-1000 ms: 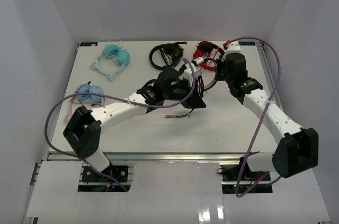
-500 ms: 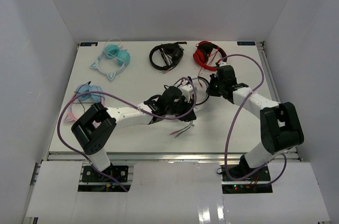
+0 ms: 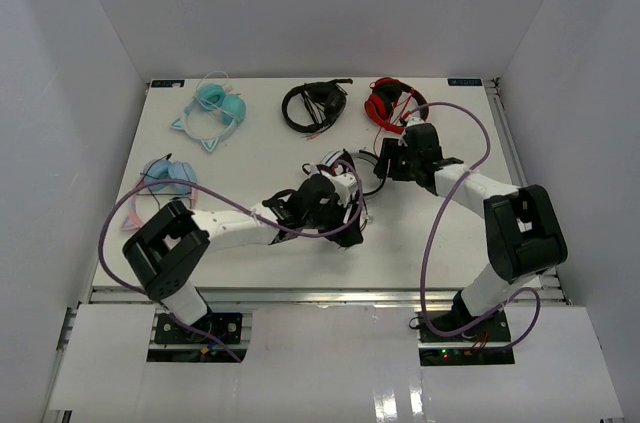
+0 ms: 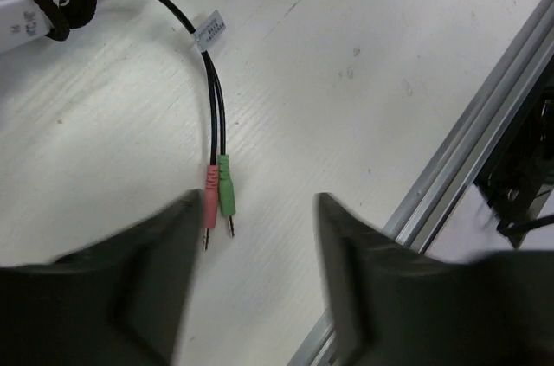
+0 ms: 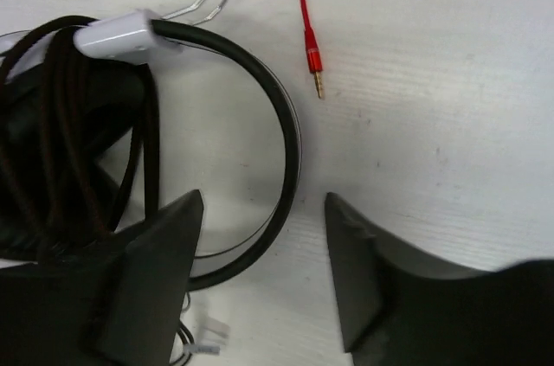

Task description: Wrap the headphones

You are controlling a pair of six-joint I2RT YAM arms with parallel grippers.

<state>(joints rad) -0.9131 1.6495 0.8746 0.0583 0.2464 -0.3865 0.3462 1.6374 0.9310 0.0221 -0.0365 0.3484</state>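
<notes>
Left fingers [image 4: 130,297] stand apart, empty. The cable's pink and green plugs [image 4: 219,197] lie on the worktop [image 4: 389,80] just ahead, pointing back at the wrist. Right fingers [image 5: 138,288] are parted and empty above the headband of the headphones [image 5: 281,115], mid-worktop. Judgement: the left arm is nearer the loose end.

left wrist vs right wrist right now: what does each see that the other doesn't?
Left wrist only: the pink plug and green plug ending the thin black cable, and the metal rail at the table edge.
Right wrist only: the headband of the headphones curving into the gap between the fingers, and a red plug lying apart.
Both: white table, wound cable loops, and an open, empty gripper: left gripper, right gripper.
</notes>
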